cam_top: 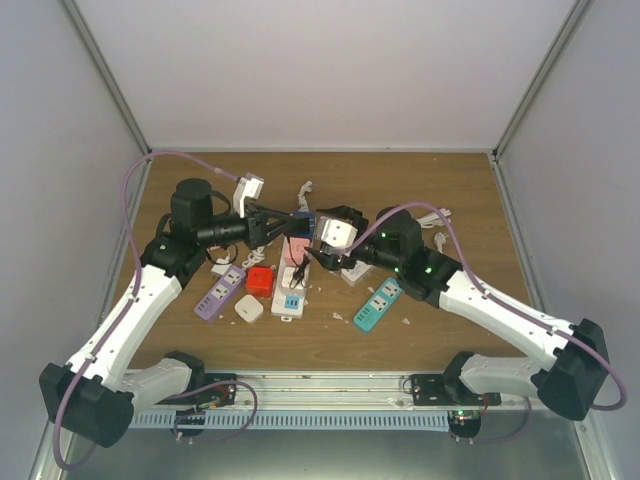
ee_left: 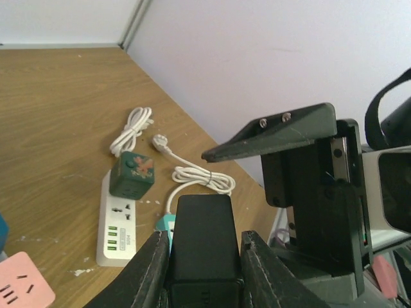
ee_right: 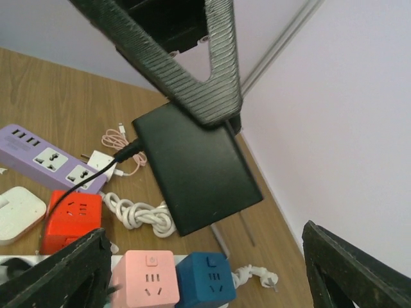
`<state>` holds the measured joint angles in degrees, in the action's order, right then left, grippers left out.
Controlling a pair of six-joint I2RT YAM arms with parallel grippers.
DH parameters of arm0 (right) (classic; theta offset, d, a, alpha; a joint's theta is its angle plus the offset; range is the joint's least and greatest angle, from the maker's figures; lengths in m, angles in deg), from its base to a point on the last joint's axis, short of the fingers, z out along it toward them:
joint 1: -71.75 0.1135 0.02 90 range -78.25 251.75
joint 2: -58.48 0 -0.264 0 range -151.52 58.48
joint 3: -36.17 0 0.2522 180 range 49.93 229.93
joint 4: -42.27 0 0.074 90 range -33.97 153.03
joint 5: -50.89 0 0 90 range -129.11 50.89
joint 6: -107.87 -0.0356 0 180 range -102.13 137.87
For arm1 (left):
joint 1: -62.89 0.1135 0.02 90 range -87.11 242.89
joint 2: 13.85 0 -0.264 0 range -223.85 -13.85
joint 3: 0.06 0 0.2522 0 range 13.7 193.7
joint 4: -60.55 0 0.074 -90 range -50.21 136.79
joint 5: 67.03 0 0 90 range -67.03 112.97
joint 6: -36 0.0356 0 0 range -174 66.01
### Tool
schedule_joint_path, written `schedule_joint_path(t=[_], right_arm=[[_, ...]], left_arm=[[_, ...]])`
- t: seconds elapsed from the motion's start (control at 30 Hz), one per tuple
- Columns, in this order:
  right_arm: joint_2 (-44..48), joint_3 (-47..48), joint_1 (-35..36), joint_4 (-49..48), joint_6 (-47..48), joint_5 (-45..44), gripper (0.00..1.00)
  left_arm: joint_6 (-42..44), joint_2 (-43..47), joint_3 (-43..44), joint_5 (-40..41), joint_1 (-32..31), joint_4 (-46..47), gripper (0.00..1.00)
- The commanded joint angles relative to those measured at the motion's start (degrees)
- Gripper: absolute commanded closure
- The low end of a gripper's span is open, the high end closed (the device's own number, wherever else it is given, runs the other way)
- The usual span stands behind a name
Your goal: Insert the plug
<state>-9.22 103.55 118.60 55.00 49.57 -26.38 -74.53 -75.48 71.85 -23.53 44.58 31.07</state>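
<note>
Wooden counter (cam_top: 435, 346), strewn with sockets. Left arm (cam_top: 130, 320) reaching in from the left, elbow bent, forearm level. Right arm (cam_top: 500, 310) stretched in low from the right, wrist turned toward the other, the two meeting above the middle. Purple strip (ee_right: 45, 160), white strip (cam_top: 292, 290) and teal strip (cam_top: 377, 305) flat below them; markings too small to read. Black block (ee_right: 199, 170) aloft and tilted, clamped narrow between the left tool (ee_left: 204, 273) fingers. Right tool (ee_right: 205, 269) spread wide, holding nothing, just beside the block. Red cube (ee_right: 70, 218), pink cube (ee_right: 149, 277) and blue cube (ee_right: 204, 276) underneath. Thin black cable (ee_right: 96, 176) drooping from the block's corner, its plug (ee_right: 128, 151) touching there; seated or not, cannot tell.
</note>
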Motion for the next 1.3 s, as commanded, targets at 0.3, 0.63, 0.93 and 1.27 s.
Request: schedule_joint_path(t=[0.3,0.63,0.93,1.27], right_arm=[[-3.3,5.4,0.8,4.0,5.1,1.1,0.46],[-2.6,4.5,1.5,0.0,0.7,1.1,0.72],[1.9,-4.5,1.6,-16.0,-12.8,-4.1,0.77],[3.6,-5.6,1.6,-11.9,-14.7,-7.3,0.44]], left_arm=[[1.2,-0.6,1.7,-7.2,-1.7,0.6,1.00],[-0.8,-1.9,1.8,-6.3,-3.1,0.9,0.71],[-12.1,-1.1,-3.1,-4.6,-5.1,13.0,0.53],[-9.7,-3.5,-0.2,1.9,-9.1,12.7,0.90]])
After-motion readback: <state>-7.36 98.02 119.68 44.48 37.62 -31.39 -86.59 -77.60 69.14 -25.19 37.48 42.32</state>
